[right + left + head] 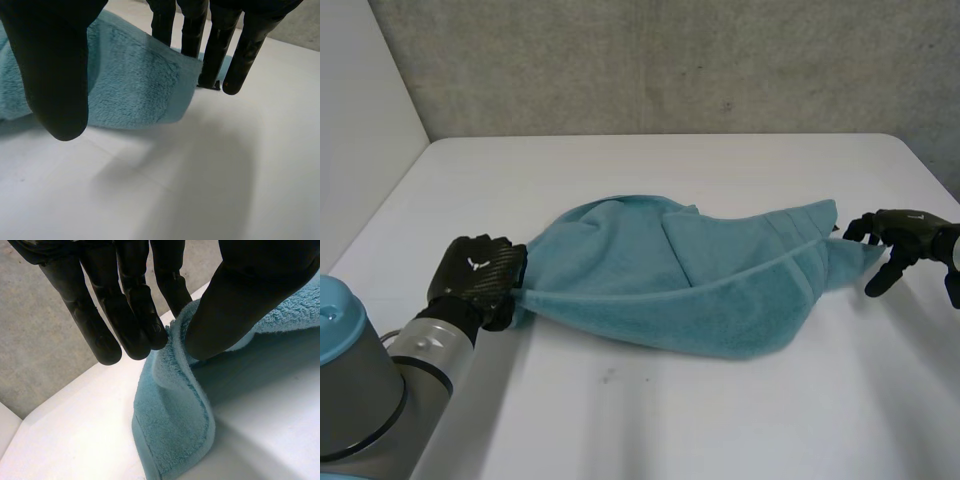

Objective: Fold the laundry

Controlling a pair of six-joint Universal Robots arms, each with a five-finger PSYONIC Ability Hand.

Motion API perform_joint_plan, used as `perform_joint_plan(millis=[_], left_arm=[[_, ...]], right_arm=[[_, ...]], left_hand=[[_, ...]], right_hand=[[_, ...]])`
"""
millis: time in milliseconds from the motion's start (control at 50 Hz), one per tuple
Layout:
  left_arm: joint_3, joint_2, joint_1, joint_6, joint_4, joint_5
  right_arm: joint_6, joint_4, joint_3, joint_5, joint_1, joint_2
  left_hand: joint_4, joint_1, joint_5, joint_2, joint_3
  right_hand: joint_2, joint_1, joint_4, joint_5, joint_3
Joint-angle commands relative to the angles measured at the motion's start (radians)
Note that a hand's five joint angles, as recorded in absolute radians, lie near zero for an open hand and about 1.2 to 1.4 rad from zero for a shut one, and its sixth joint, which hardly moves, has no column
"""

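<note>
While one teal towel (690, 285) lies bunched across the white table (720, 425), my left hand (472, 275) pinches its left end between thumb and fingers. My right hand (905, 232) is unclenched, its straight fingers at the right corner. Bare tabletop lies near and far, and a grey concrete wall (670, 60) stands behind.

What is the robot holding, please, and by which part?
The towel: the left hand pinches one end's edge; the right hand is at the opposite corner, grip unclear.
</note>
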Motion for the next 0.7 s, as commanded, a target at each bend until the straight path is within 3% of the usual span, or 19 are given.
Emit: perform_joint_plan(millis=[20,240,360,380,420,480,520,540,560,580,700], left_arm=[[0.001,-0.010,-0.001,0.000,-0.001,0.000],[0.004,-0.032,-0.001,0.000,0.002,0.000],[0.016,-0.069,0.000,0.002,0.003,-0.002],[0.018,-0.073,0.000,0.002,0.003,-0.003],[0.021,-0.084,0.003,0.002,0.003,-0.003],[0.029,-0.096,0.009,0.002,0.003,-0.002],[0.032,-0.101,0.012,0.002,0.003,-0.002],[0.035,-0.105,0.017,0.002,0.003,-0.002],[0.035,-0.106,0.017,0.002,0.003,-0.002],[0.043,-0.113,0.026,0.000,0.003,0.000],[0.055,-0.136,0.057,0.000,0.003,0.004]], right_arm=[[0.111,-0.154,0.016,0.002,0.007,0.011],[0.131,-0.180,0.018,0.002,0.023,0.046],[0.131,-0.197,0.013,0.013,0.089,0.109],[0.131,-0.202,0.011,0.013,0.092,0.112],[0.136,-0.223,0.010,0.013,0.093,0.116],[0.148,-0.257,0.013,0.016,0.090,0.115],[0.171,-0.280,0.019,0.021,0.086,0.103],[0.207,-0.292,0.025,0.028,0.081,0.083],[0.249,-0.301,0.034,0.041,0.073,0.046],[0.249,-0.301,0.034,0.041,0.073,0.046],[0.295,-0.341,0.114,0.088,0.053,-0.123]], left_hand=[[0.200,0.247,0.270,0.198,0.203],[0.200,0.247,0.270,0.198,0.203],[0.200,0.247,0.270,0.198,0.203],[0.200,0.247,0.270,0.198,0.203],[0.200,0.247,0.270,0.198,0.203],[0.200,0.247,0.270,0.198,0.203],[0.075,0.122,0.145,0.073,0.077],[-0.089,-0.042,-0.019,-0.091,-0.086],[-0.090,-0.043,-0.020,-0.092,-0.088],[-0.311,-0.264,-0.241,-0.313,-0.309],[-0.472,-0.425,-0.402,-0.474,-0.469]], right_hand=[[0.086,0.149,0.080,0.093,0.082],[0.098,0.161,0.091,0.105,0.094],[0.186,0.249,0.179,0.193,0.182],[0.247,0.310,0.240,0.254,0.243],[0.898,0.961,0.892,0.905,0.894],[0.948,1.011,0.942,0.955,0.944],[0.948,1.011,0.942,0.955,0.944],[0.948,1.011,0.942,0.955,0.944],[0.948,1.011,0.942,0.955,0.944],[0.948,1.011,0.942,0.955,0.944],[0.948,1.011,0.942,0.955,0.944]])
